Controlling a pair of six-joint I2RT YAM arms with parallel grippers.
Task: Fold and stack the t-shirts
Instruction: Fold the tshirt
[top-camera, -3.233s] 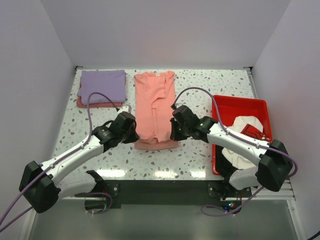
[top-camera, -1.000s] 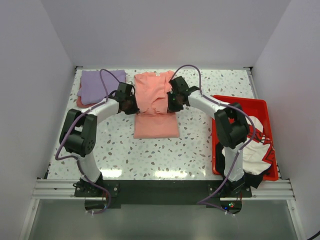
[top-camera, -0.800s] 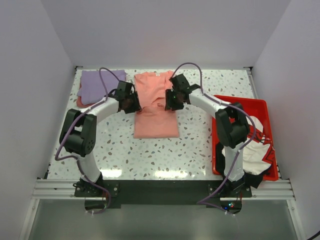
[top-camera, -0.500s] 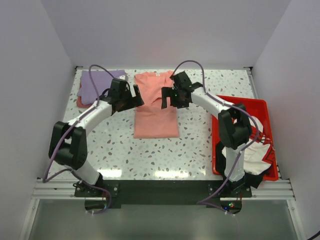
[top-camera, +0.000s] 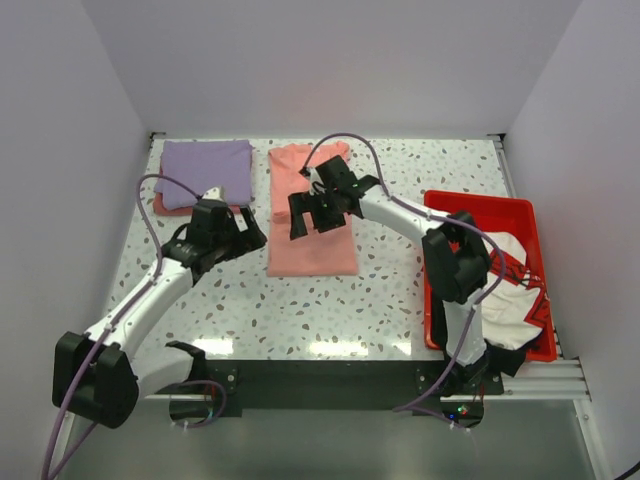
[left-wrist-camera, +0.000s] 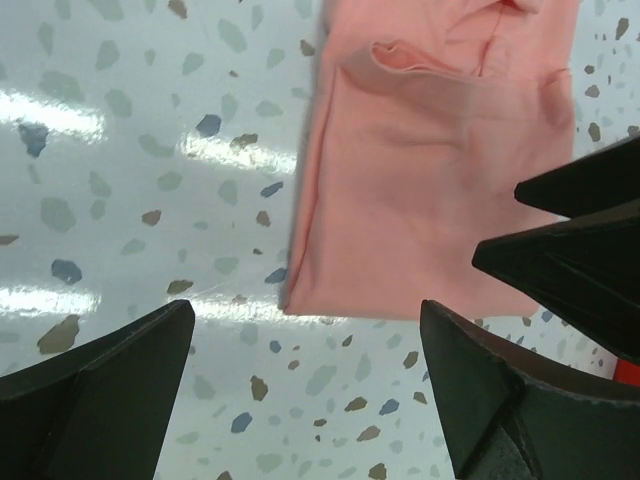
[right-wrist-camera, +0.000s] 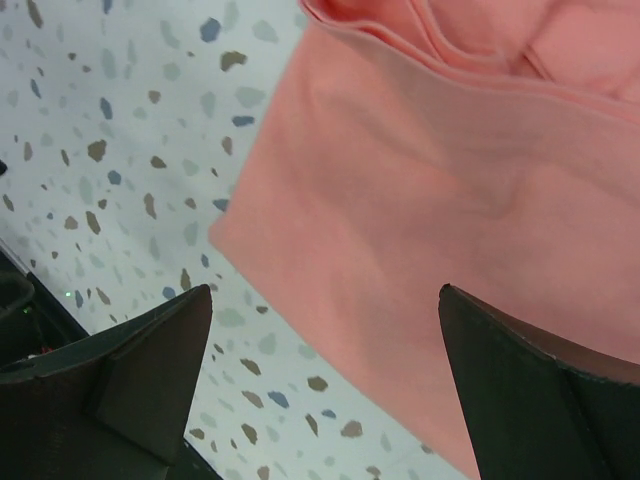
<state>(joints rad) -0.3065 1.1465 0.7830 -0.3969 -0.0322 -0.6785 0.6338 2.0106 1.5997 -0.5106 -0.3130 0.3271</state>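
Observation:
The salmon-pink t-shirt (top-camera: 312, 240) lies folded in the middle of the table, its near half doubled up over the far half. My left gripper (top-camera: 250, 232) hangs open just left of the shirt's near edge, holding nothing; in the left wrist view (left-wrist-camera: 305, 390) the shirt (left-wrist-camera: 430, 180) lies ahead of the fingers. My right gripper (top-camera: 302, 215) hovers open above the shirt's left part, empty too, and the right wrist view (right-wrist-camera: 325, 390) looks down on the cloth (right-wrist-camera: 450, 220). A folded lavender t-shirt (top-camera: 205, 168) rests at the back left on a pinkish one (top-camera: 165, 206).
A red tray (top-camera: 478, 205) stands at the right with white t-shirts (top-camera: 500, 295) and dark cloth heaped in it. The right arm's cable arcs over the salmon shirt's far end. Walls enclose the table on three sides.
Both grippers opened and let go of the salmon shirt's folded-over half. The left gripper drew back toward the near left; the right one swung left over the shirt.

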